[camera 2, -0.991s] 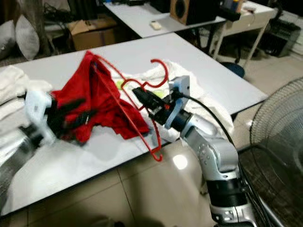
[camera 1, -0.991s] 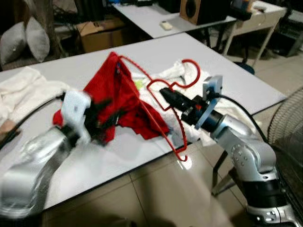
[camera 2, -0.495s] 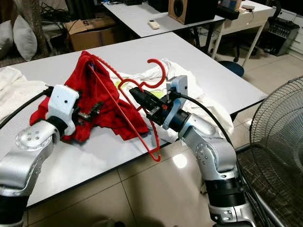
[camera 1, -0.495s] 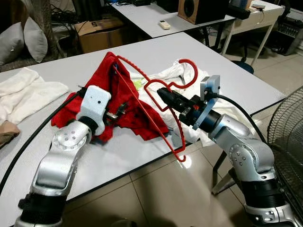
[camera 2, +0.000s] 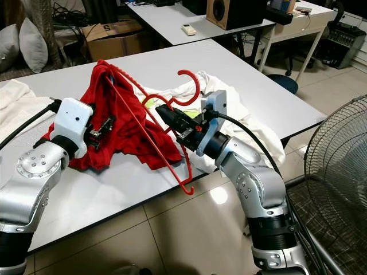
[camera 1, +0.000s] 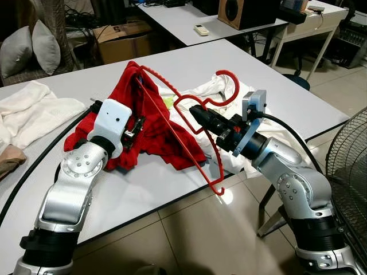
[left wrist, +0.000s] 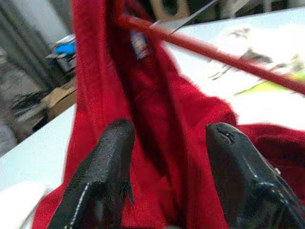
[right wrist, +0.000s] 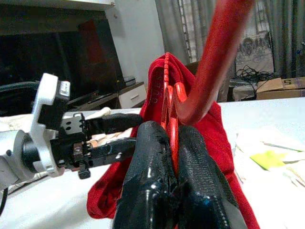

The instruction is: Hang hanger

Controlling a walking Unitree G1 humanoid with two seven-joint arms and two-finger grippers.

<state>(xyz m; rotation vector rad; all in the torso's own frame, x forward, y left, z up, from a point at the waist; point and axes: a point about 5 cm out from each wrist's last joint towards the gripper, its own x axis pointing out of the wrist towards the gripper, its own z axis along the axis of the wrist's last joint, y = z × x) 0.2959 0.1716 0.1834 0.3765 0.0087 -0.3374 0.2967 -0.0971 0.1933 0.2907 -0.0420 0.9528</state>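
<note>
A red plastic hanger is tilted up above the white table. My right gripper is shut on it just below the hook, seen close up in the right wrist view. A red garment is draped over the hanger's far end and spills onto the table. My left gripper is at the garment's left side. It is open, and its fingers stand apart with red fabric between them. One end of the hanger pokes out past the table's front edge.
A white cloth lies under the hanger, and another is at the table's left end. A floor fan stands at the right. Behind are a second table with a speaker, a cardboard box and pillows.
My left arm has moved a little way at about the same height, keeping its gripper against the red garment. The right gripper and hanger have barely moved.
</note>
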